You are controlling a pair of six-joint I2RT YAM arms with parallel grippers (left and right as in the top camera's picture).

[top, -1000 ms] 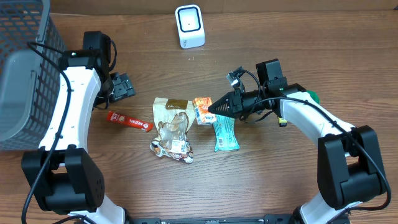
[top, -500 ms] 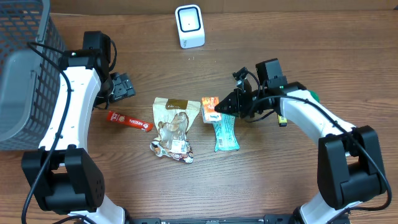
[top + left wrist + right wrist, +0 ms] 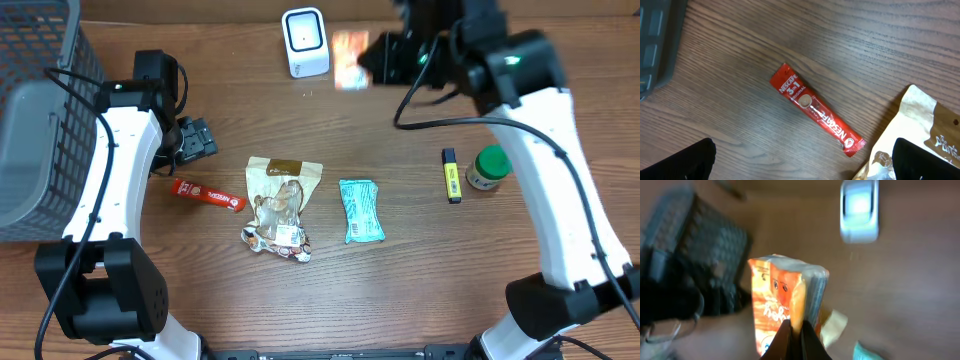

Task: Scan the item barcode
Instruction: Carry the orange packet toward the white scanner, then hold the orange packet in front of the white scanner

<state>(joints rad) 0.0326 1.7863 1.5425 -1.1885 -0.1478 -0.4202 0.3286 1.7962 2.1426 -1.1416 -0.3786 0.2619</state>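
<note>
My right gripper (image 3: pixel 374 56) is raised at the back of the table, shut on an orange snack packet (image 3: pixel 350 47) that hangs blurred just right of the white barcode scanner (image 3: pixel 305 42). In the right wrist view the fingertips (image 3: pixel 796 330) pinch the packet's sealed edge. The orange packet (image 3: pixel 776 297) stands upright in that view, with the scanner (image 3: pixel 859 210) beyond it at the top. My left gripper (image 3: pixel 196 140) hangs open over the table's left side, nothing between its fingers (image 3: pixel 680 160).
A red Nescafe stick (image 3: pixel 815 111) and a tan pouch (image 3: pixel 280 205) lie mid-table, with a teal packet (image 3: pixel 361 210) to their right. A yellow highlighter (image 3: pixel 452 175) and a green-lidded jar (image 3: pixel 488 168) sit on the right. A dark mesh basket (image 3: pixel 40 110) stands at the left edge.
My right arm lifted the orange packet off the table centre and swung it up and back, to just right of the scanner. The left arm stayed still.
</note>
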